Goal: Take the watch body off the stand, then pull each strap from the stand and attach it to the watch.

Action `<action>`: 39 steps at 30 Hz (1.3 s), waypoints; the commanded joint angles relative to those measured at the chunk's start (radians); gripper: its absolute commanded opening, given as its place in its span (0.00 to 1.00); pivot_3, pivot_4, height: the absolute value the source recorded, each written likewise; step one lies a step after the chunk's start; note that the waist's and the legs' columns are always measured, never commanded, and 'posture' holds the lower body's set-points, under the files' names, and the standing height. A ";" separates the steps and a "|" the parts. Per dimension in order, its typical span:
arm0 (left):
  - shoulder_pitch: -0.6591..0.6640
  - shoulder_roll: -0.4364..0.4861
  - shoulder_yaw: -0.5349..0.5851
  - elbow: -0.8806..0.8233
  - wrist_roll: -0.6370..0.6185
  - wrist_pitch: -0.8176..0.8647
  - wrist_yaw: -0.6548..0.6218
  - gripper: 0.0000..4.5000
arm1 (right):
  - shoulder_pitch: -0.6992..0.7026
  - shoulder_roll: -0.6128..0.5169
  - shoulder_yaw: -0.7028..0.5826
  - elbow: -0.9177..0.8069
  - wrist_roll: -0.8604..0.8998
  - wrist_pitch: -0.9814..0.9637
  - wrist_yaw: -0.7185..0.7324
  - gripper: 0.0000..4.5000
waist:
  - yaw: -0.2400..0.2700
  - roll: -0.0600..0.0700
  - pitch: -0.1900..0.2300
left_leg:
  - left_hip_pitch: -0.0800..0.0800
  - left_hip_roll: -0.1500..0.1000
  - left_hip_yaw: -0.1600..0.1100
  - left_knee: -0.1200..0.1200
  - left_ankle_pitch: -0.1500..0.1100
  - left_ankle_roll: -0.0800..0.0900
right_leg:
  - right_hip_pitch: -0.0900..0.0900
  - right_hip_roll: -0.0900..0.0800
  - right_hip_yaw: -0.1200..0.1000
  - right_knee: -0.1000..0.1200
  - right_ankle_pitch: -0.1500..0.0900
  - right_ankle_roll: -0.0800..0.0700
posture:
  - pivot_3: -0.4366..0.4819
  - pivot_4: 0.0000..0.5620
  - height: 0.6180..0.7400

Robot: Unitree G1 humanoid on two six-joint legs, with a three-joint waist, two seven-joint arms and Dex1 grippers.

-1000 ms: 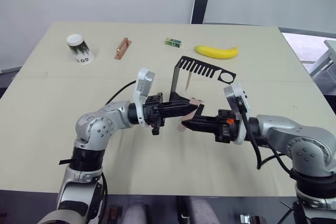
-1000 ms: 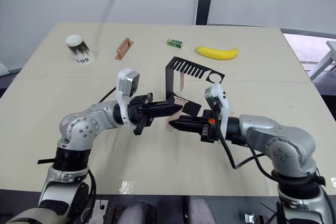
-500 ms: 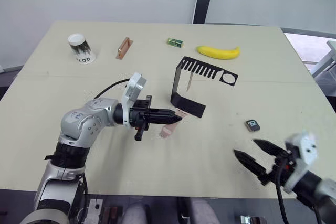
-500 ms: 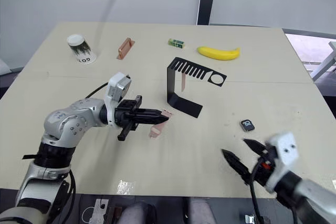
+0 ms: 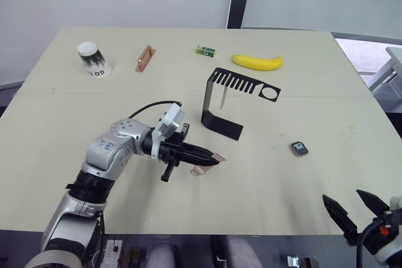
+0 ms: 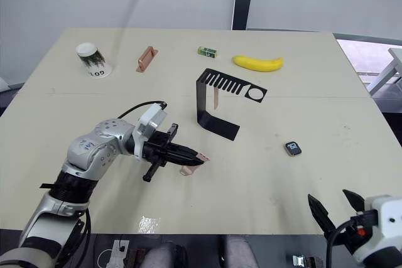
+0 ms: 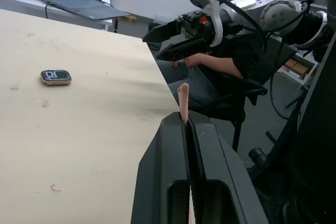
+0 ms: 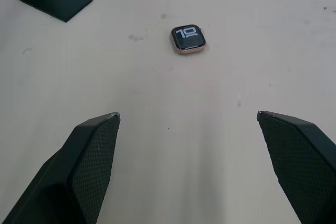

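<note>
Your left gripper (image 5: 217,162) was clenched on one pink strap (image 5: 206,166), low over the table (image 5: 75,111) just in front of the stand (image 5: 221,101); the second strap (image 5: 223,97) hung from the stand's slotted top arm. The watch (image 5: 300,149) lay face up on the table, to the right of the stand and apart from it. Your right gripper (image 5: 353,208) sat at the table's near right edge with its fingers (image 8: 89,156) spread wide, holding nothing, well short of the watch.
</note>
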 commanded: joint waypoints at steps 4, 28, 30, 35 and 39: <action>0.008 -0.003 0.010 -0.040 0.003 0.001 0.016 0.00 | -0.235 -0.140 0.131 0.212 -0.076 -0.018 0.048 0.99 | 0.002 0.000 0.000 | 0.001 -0.001 -0.001 0.001 0.001 0.001 | 0.000 0.000 0.000 0.001 0.000 0.000 | 0.48 0.27 1.00; 0.026 -0.005 0.028 -0.090 0.010 -0.010 0.107 0.00 | -0.677 -0.169 0.366 0.635 -0.256 -0.056 0.063 0.99 | 0.002 0.001 0.000 | 0.001 -0.001 0.000 0.002 0.002 0.001 | 0.000 0.000 0.000 0.004 0.000 0.001 | 0.48 0.27 1.00; 0.027 -0.005 0.029 -0.092 0.009 -0.009 0.110 0.00 | -0.693 -0.168 0.377 0.649 -0.267 -0.054 0.056 0.99 | 0.002 0.001 0.000 | 0.001 -0.001 0.000 0.002 0.002 0.001 | 0.000 -0.001 0.000 0.004 0.000 0.001 | 0.48 0.27 1.00; 0.028 -0.007 0.032 -0.092 0.005 -0.003 0.120 0.00 | -0.716 -0.151 0.396 0.669 -0.304 -0.057 0.036 0.99 | 0.001 0.001 0.000 | 0.001 -0.001 0.000 0.002 0.002 0.001 | 0.000 -0.001 0.000 0.004 0.000 0.001 | 0.48 0.27 1.00; 0.028 -0.008 0.032 -0.091 0.004 -0.002 0.124 0.00 | -0.723 -0.140 0.396 0.674 -0.327 -0.052 0.019 0.87 | 0.002 0.001 0.000 | 0.001 -0.001 0.000 0.003 0.002 0.001 | 0.000 -0.001 0.000 0.005 0.000 0.001 | 0.48 0.27 1.00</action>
